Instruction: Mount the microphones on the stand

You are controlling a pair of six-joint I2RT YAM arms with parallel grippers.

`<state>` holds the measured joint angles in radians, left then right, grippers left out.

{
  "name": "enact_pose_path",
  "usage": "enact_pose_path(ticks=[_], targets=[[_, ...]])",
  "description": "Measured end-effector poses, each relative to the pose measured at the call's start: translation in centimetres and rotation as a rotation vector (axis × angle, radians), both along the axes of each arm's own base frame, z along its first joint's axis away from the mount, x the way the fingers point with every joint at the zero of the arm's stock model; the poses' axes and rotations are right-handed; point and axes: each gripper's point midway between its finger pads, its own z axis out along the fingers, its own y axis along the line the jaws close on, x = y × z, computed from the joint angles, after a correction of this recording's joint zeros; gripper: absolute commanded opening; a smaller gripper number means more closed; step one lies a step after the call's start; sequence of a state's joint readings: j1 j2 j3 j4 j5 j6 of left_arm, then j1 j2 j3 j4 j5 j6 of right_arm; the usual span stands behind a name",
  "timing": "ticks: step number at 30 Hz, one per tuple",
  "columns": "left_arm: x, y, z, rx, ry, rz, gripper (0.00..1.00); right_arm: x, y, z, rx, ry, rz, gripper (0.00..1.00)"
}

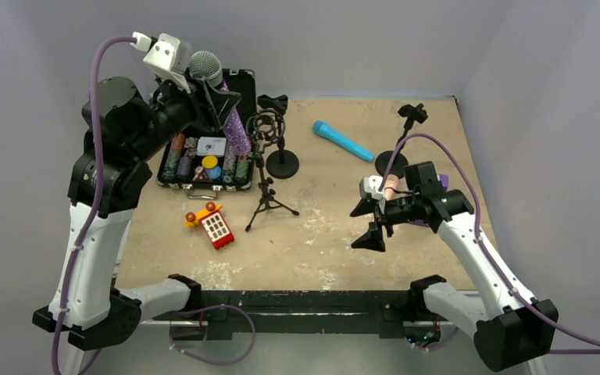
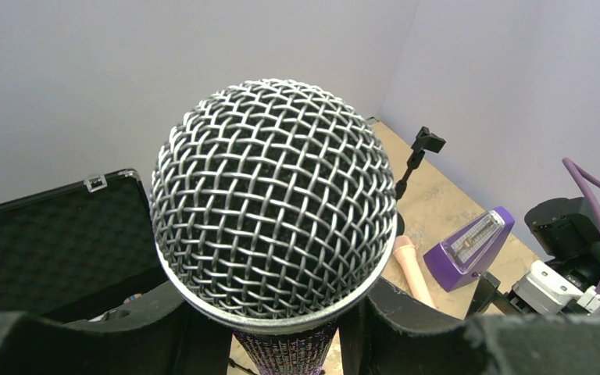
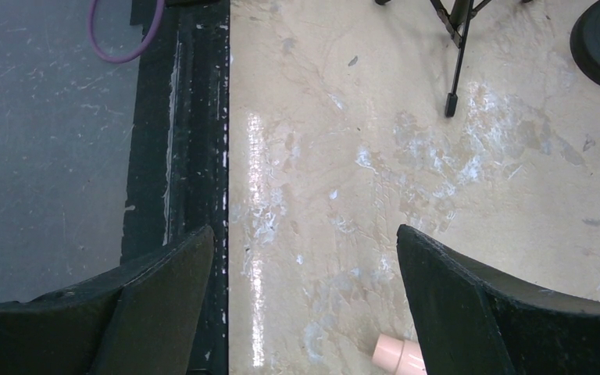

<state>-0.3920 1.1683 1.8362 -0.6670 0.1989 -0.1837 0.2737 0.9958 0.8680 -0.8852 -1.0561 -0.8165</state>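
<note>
While the left gripper [image 1: 215,98] clamps the glittery purple microphone [image 2: 273,203] just under its round silver mesh head, raised near the foam-lined case [image 1: 244,78], the right gripper [image 3: 305,297] hangs wide, nothing between its black wedge fingers, over the scuffed beige worktop [image 1: 320,250]. Smooth pink microphone [image 3: 398,355] lies just beside it; blue microphone [image 1: 344,141] lies flat near the round-base stand [image 1: 283,162]

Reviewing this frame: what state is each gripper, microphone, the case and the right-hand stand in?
left gripper, shut on purple microphone
purple microphone, held above the case
blue microphone, lying on table, unattached
pink microphone, lying on table, unattached
right gripper, open, empty
case, lid open
clip stand, upright, clip empty
</note>
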Motion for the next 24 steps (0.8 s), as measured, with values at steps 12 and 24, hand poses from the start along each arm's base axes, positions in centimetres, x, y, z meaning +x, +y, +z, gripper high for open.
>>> enact_pose_path(ticks=[12, 24], targets=[[0.3, 0.0, 1.1, -0.022, -0.013, -0.014, 0.00, 0.1, 0.0, -0.3, -0.004, 0.008, 0.004, 0.90], [5.1, -2.3, 2.2, -0.072, -0.004, -0.068, 0.00, 0.2, 0.0, -0.4, -0.005, 0.007, 0.006, 0.90]])
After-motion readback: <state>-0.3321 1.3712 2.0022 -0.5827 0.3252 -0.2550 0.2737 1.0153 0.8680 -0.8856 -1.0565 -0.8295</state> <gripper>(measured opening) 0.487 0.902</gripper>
